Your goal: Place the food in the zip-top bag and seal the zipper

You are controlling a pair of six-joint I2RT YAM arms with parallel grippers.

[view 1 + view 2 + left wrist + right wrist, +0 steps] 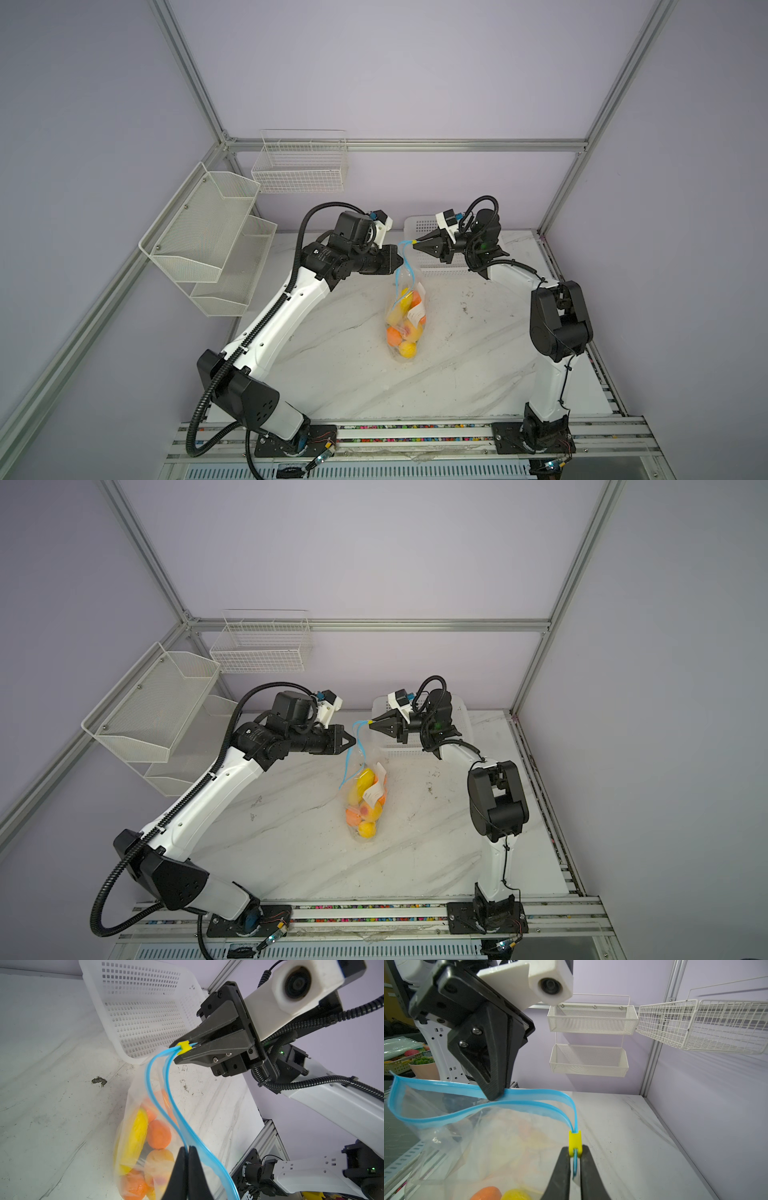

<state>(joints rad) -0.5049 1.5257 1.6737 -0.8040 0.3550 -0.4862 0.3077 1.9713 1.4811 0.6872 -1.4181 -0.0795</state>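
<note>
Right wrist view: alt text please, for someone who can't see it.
The right end effector is closed on the yellow slider at the end of the blue zipper, whose strips gape apart. The left end effector pinches the zipper further along; orange and yellow food shows inside the clear zip-top bag.

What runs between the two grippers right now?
Only the light-blue zipper strip of the clear plastic zip-top bag, tracks parted, from the left gripper to the yellow slider in the right gripper; clearest in the left wrist view.
</note>
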